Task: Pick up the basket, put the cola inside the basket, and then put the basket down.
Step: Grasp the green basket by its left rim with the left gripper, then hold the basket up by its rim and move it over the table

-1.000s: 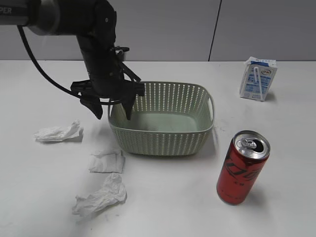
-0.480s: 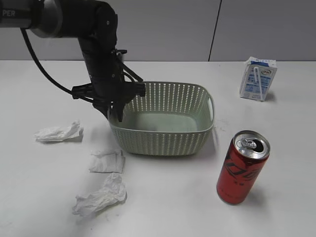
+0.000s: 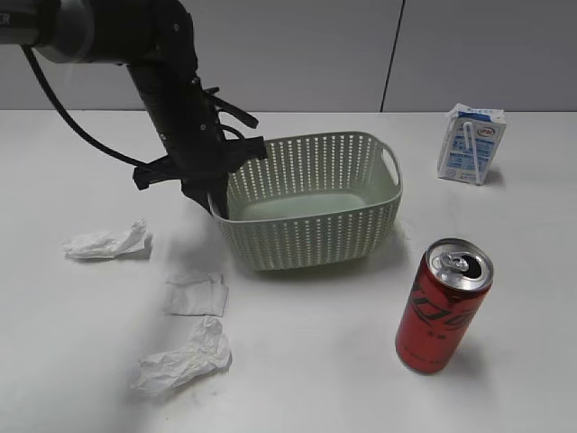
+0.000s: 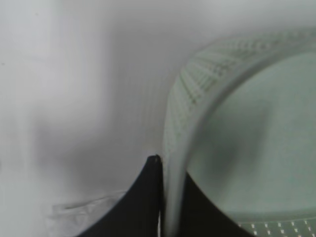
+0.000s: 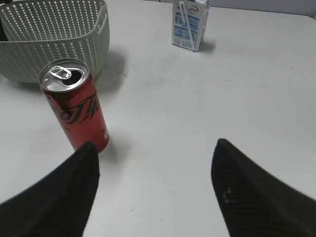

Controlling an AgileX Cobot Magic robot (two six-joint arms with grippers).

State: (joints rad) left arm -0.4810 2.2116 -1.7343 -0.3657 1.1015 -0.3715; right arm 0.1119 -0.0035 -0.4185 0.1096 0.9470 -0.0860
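Jaws of the left gripper (image 4: pixel 165 197) pinch the left rim of the basket (image 3: pixel 311 203), apparently tilted off the table; the right gripper (image 5: pixel 155 185) gapes empty. The cola (image 3: pixel 444 305), near right, looks light, smooth, graspable mid-body.

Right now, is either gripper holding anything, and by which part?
The left gripper grips the basket by its left rim wall. The right gripper is open, holding nothing.

Basket (image 3: pixel 311 203) mid-table — cola (image 3: pixel 444 307) front-right, carton (image 3: pixel 471 143) behind-right, tissues (image 3: pixel 182 356) left.
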